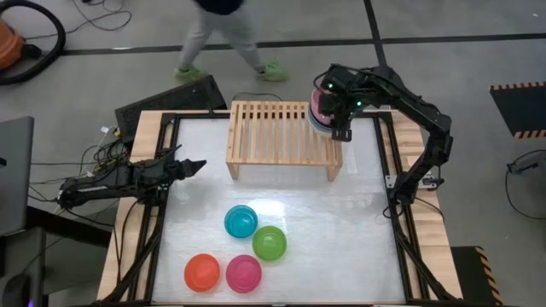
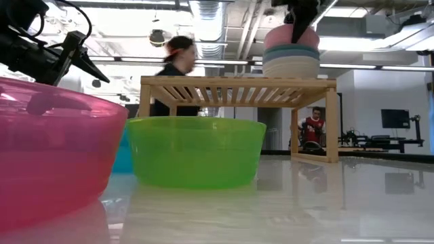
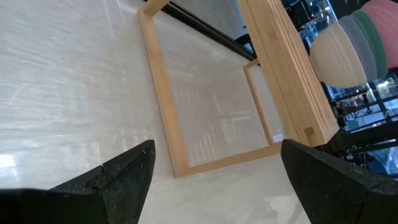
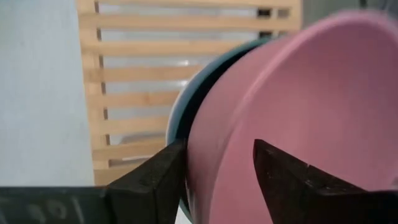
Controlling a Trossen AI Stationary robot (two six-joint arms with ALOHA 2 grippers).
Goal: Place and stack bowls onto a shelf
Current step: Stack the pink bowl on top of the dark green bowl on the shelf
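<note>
R gripper (image 4: pixel 217 180) part open astride pink bowl (image 4: pixel 311 118) rim, atop big-bowl stack on shelf (image 1: pixel 273 128) R end, probably seated. L gripper (image 1: pixel 194 165) open, idle table-left. Small bowls (image 1: pixel 247 247) at front.

Close in the foreground, a magenta bowl (image 2: pixel 51 152) filling the left edge; just beside it a lime green bowl (image 2: pixel 196 150), a sliver of cyan bowl (image 2: pixel 123 152) between them. Farther back, the light-wood shelf (image 2: pixel 237 88) on the glossy table (image 2: pixel 305 203). On its right end, a stack of bowls (image 2: pixel 291 53), pale pink on top, right gripper (image 2: pixel 302 17) at the rim. Upper left, left gripper (image 2: pixel 71 57), fingers apart, well clear of the table. Beyond, a person (image 2: pixel 175 68) behind the shelf.
</note>
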